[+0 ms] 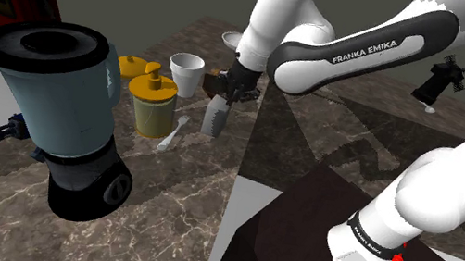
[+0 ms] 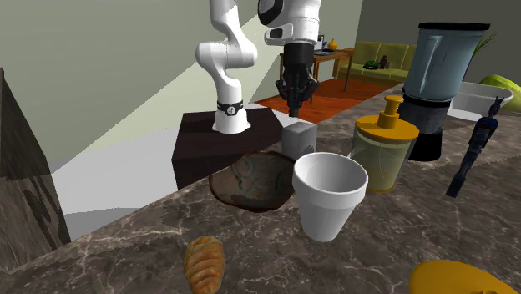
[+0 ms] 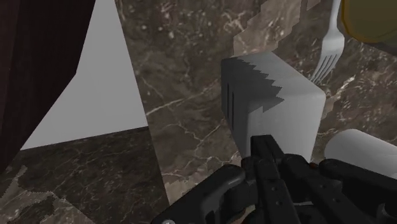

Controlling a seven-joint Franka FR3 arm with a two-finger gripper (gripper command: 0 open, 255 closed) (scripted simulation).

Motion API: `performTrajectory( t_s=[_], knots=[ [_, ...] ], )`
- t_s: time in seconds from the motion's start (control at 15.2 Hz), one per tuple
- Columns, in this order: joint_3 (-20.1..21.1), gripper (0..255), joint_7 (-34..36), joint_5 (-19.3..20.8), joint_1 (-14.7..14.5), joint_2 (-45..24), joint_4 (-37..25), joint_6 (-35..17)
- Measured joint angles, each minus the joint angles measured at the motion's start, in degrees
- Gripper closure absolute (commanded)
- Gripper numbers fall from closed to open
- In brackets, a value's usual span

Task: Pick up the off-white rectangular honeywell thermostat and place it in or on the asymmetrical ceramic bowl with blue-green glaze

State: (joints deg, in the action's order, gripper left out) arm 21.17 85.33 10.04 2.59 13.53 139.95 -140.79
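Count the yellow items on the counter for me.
2. A yellow-lidded jar stands beside the fork; a second yellow item sits beyond it, by the blender. More may be hidden behind the blender.

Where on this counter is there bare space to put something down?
Bare marble lies between the blender and the dark stand, and between the arm and the black brush. It is crowded around the yellow-lidded jars, white cup, fork and thermostat.
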Motion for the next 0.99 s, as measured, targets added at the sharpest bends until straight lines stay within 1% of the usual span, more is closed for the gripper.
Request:
performTrajectory(
  t_s=[0.07, 0.13, 0.2, 0.26, 0.33, 0.4, 0.59, 0.79, 0.99],
  knots=[
    [0.00, 0, 0.00, 0.00, 0.00, -0.01, 0.01, -0.01],
    [-1.33, 0, -2.70, -1.75, -0.48, -1.38, -1.63, 1.18],
    [-3.49, 0, -8.42, -4.72, -0.96, -3.67, -3.97, 2.92],
    [-5.29, 0, -14.83, -7.87, -1.36, -6.97, -7.89, 5.83],
    [-6.23, 0, -19.52, -10.07, -1.36, -9.57, -10.83, 8.15],
    [-6.74, 0, -22.24, -11.22, -1.15, -10.98, -11.80, 8.75],
    [-6.95, 0, -24.21, -11.83, -1.02, -13.64, -12.56, 7.83],
    [-6.90, 0, -24.09, -11.46, -1.10, -15.41, -11.88, 5.56],
    [-6.88, 0, -23.97, -11.28, -1.13, -16.04, -11.78, 4.84]
  ],
)
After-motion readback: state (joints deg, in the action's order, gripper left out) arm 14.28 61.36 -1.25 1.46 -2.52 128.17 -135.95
